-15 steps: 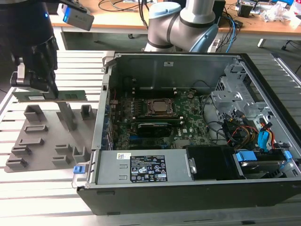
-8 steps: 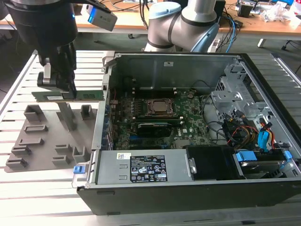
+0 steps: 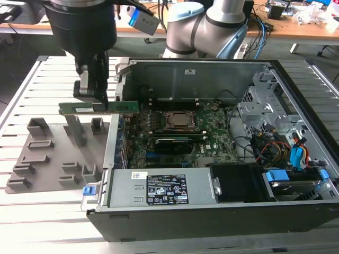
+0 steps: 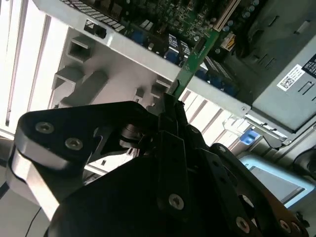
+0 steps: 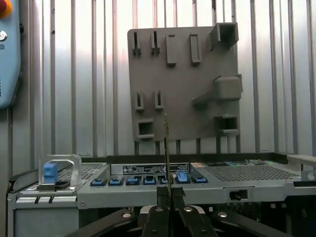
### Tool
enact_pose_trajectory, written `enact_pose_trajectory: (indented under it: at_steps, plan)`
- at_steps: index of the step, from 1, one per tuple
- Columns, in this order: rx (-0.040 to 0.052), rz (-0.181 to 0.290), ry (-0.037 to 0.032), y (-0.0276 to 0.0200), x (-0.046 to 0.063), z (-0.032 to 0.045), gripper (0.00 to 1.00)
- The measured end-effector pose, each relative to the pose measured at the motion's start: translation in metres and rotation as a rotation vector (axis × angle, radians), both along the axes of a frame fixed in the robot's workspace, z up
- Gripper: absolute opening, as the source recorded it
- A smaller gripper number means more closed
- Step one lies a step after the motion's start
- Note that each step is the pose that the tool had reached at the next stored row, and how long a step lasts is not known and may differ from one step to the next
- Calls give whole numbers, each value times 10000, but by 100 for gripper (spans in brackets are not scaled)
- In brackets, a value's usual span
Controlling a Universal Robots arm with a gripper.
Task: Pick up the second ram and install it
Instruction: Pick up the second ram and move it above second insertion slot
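Observation:
The second ram is a long green stick held level in the air, above the gap between the grey holder plate and the open computer case. My gripper is shut on it near its middle, coming down from above. In the second wrist view the ram sticks out past the black fingers toward the motherboard. In the first wrist view I see the ram edge-on, rising from the gripper.
The motherboard with the processor socket lies inside the case. A power supply lines the near side and drive bays with cables fill the exterior view's right. Grey holder blocks stand on the plate.

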State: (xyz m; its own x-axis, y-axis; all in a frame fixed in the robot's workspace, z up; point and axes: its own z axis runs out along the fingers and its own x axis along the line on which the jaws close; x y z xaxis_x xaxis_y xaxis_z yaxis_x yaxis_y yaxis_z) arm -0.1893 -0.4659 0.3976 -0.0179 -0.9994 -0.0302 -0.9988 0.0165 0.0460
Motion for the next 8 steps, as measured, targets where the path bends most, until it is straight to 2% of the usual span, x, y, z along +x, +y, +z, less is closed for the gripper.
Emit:
enact_pose_trajectory:
  at_steps: [8]
  plan:
    - [0,-1,1,0,353,0,14]
